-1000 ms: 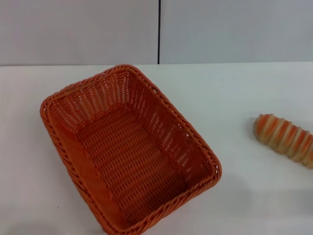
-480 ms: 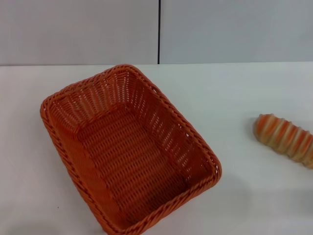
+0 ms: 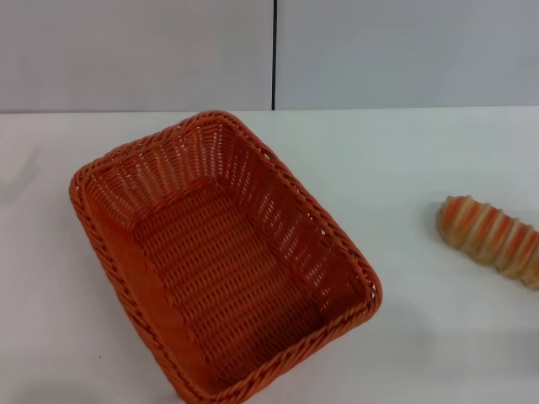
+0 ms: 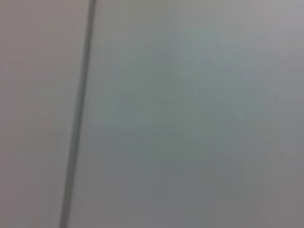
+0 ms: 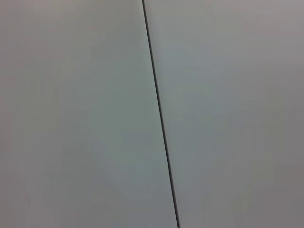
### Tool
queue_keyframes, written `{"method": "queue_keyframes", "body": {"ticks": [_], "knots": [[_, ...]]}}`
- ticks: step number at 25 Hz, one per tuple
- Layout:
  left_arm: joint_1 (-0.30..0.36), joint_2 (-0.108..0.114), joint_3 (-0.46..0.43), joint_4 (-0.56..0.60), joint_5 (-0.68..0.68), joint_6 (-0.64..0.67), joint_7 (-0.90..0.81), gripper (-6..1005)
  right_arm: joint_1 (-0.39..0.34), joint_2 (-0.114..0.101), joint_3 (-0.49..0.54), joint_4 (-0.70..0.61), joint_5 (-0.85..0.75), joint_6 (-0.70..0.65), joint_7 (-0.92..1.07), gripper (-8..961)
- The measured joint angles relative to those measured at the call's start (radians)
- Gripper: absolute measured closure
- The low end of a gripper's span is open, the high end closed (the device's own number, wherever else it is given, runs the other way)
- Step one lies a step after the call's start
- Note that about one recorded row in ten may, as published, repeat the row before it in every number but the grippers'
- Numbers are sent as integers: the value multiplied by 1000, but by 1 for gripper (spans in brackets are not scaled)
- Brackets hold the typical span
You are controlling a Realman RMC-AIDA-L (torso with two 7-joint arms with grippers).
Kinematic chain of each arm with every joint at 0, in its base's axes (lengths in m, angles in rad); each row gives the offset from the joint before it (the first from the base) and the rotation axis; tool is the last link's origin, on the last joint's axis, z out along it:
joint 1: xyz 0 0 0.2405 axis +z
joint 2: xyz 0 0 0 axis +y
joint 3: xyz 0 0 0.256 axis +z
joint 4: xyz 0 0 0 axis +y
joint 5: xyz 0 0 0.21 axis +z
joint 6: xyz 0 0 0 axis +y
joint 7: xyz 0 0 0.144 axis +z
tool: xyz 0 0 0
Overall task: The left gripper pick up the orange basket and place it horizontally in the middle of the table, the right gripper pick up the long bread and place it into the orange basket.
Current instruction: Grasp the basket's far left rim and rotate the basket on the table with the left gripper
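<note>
The orange basket (image 3: pixel 221 257) lies on the white table (image 3: pixel 404 160) in the head view, left of centre, turned at a diagonal with its long axis running from far left to near right. It holds nothing. The long bread (image 3: pixel 491 238), cream-tan with orange stripes, rests on the table at the right edge, partly cut off by the frame. Neither gripper shows in the head view. Both wrist views show only a grey wall panel with a dark seam.
A grey wall (image 3: pixel 135 50) with a vertical dark seam (image 3: pixel 274 55) stands behind the table's far edge. A faint shadow (image 3: pixel 21 177) falls on the table at the far left. White tabletop lies between basket and bread.
A faint shadow has appeared on the table at the far left. The basket and the bread have not moved.
</note>
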Motion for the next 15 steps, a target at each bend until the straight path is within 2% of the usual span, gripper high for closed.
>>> {"method": "queue_keyframes", "body": {"ticks": [2,4,5,6,9,10,11,15], "knots": [[-6,2,147,212,18,-101,-215,186,0,0,0,0,0,0,0,452],[-7,5,228,352,60,-153,-362,186,2,0,0,0,0,-3,0,452],[-12,9,299,516,137,-184,-499,186,2,0,0,0,-3,-3,0,452],[-12,9,299,516,137,-184,-499,186,2,0,0,0,-3,-3,0,452],[-32,4,362,739,261,-192,-660,185,3,0,0,0,-7,-5,0,452],[-48,1,403,877,343,-189,-756,185,4,0,-1,0,-7,-5,0,452],[-48,1,403,877,343,-189,-756,185,4,0,-1,0,-7,-5,0,452],[-91,5,518,1111,553,-179,-919,185,5,0,-1,0,-7,-6,0,453]]}}
